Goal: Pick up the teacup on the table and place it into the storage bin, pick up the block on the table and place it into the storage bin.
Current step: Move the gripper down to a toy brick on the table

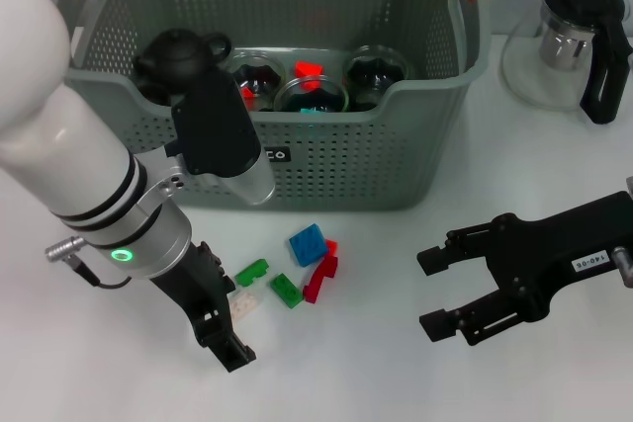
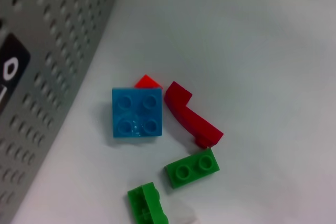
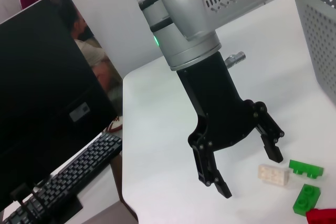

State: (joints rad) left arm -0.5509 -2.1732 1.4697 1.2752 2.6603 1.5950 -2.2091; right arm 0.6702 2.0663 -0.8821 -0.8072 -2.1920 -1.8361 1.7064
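Observation:
The grey-green storage bin (image 1: 326, 160) stands at the back; three glass teacups (image 1: 313, 96) and a black teapot (image 1: 176, 56) sit inside it. On the table in front lie loose blocks: a blue block (image 1: 308, 243), two red ones (image 1: 321, 279), two green ones (image 1: 287, 290) and a white one (image 1: 244, 303). My left gripper (image 1: 226, 338) is open, low over the table, with the white block (image 3: 274, 174) just beside its fingertips. The left wrist view looks down on the blue block (image 2: 136, 113) and its neighbours. My right gripper (image 1: 429, 294) hovers open to the right, holding nothing.
A glass kettle with a black handle (image 1: 584, 42) stands on a round mat at the back right. The bin's wall (image 2: 42, 77) is close to the blocks. Past the table's edge are a monitor (image 3: 47, 103) and a keyboard (image 3: 68, 177).

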